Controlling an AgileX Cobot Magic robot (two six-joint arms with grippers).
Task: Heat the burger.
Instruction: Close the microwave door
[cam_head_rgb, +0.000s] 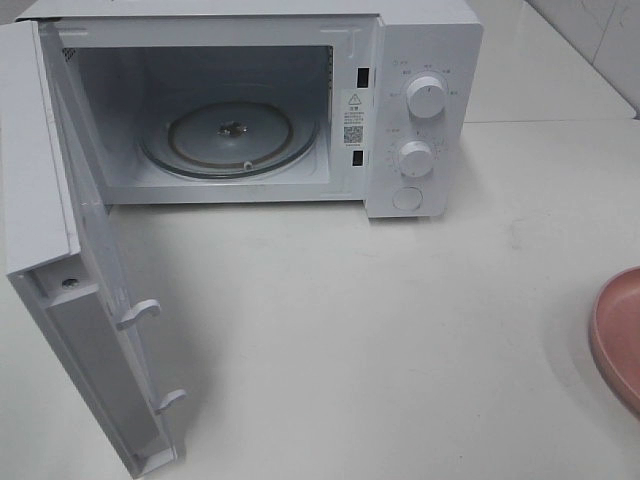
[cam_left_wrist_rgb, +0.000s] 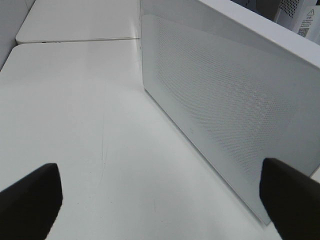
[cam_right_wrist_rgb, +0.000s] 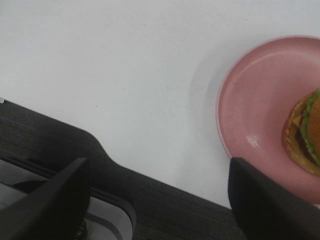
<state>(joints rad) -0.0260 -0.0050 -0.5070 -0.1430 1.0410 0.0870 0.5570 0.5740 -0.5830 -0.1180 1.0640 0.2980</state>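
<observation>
On the pink plate (cam_right_wrist_rgb: 250, 110) the burger (cam_right_wrist_rgb: 305, 135), microwave (cam_head_rgb: 300, 100) cavity bare, left gripper wide, right part open, holding nothing.

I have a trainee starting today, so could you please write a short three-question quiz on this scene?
1. True or false: the microwave door is open.
2. What does the burger rest on? A) turntable B) plate C) table
3. Fill in: the turntable holds ____.

Key:
1. True.
2. B, the pink plate, out on the table.
3. Nothing.
</observation>
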